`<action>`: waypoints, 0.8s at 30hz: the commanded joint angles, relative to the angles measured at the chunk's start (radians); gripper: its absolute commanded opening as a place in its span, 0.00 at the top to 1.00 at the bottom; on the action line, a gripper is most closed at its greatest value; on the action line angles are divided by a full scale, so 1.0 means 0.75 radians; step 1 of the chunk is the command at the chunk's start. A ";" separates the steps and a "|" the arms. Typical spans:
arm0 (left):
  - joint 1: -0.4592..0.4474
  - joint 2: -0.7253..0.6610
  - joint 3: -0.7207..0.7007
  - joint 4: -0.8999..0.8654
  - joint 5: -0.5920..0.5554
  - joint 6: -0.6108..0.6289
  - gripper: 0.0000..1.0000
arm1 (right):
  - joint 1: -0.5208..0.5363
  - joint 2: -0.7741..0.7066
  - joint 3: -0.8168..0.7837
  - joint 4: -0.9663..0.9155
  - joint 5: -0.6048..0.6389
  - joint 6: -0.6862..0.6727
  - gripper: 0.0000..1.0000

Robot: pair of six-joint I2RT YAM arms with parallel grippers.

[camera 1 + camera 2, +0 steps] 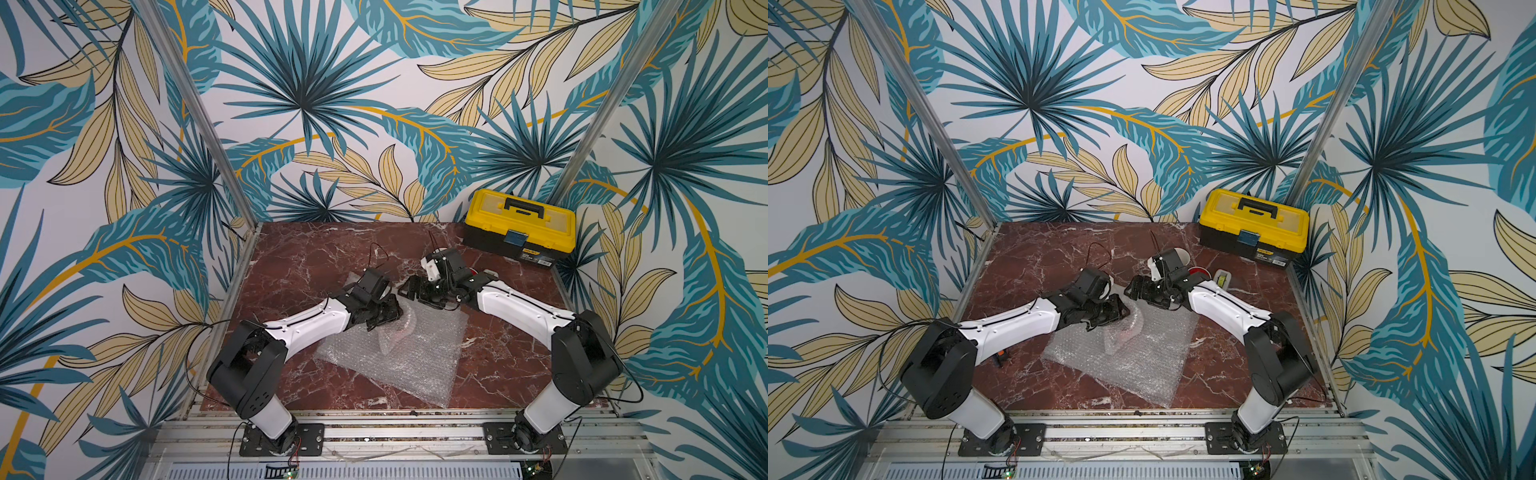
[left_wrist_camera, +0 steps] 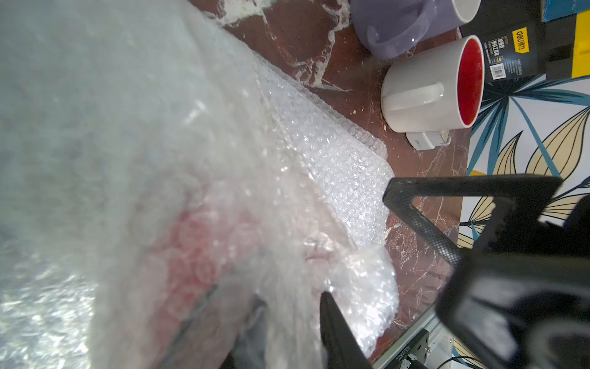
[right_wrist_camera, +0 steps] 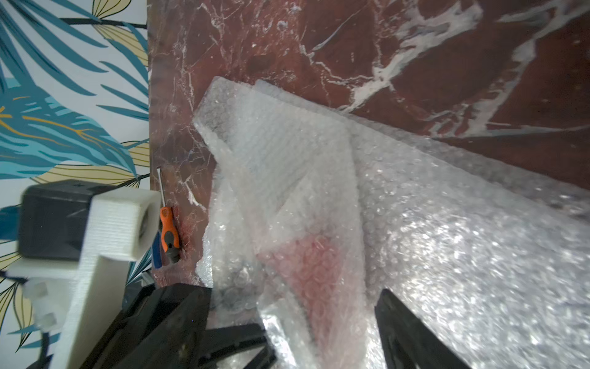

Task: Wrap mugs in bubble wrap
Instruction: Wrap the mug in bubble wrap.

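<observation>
While left hand (image 1: 388,319), angled down, pinches bubble wrap (image 1: 415,365), right hand (image 1: 407,291) hovers open

Two arms meet over a bubble wrap (image 1: 415,365) sheet on the red marble worktop (image 1: 311,257).
The sheet lies flat between the centre and the front edge. Part of it rises at its far side into a lumpy fold (image 1: 392,338) with a pink tinge showing through. The left gripper (image 1: 384,318) presses against that fold, its jaws hidden. The right gripper (image 1: 409,291) hangs just beyond the sheet's far edge. A yellow toolbox (image 1: 519,226) sits closed in the far right corner.
</observation>
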 commanded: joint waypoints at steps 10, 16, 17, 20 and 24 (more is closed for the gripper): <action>-0.009 0.009 0.059 0.029 0.032 0.035 0.72 | 0.001 0.176 0.119 -0.162 -0.196 -0.120 0.16; -0.009 -0.009 0.058 0.029 0.026 0.043 0.72 | 0.000 0.237 0.126 -0.251 -0.159 -0.160 0.22; -0.010 -0.011 0.058 0.029 0.025 0.045 0.72 | 0.000 0.243 0.125 -0.255 -0.152 -0.163 0.23; -0.009 -0.020 0.059 0.029 0.029 0.053 0.72 | 0.000 0.260 0.124 -0.284 -0.129 -0.173 0.27; -0.012 -0.040 0.059 0.029 0.030 0.066 0.72 | 0.001 0.279 0.122 -0.291 -0.117 -0.170 0.29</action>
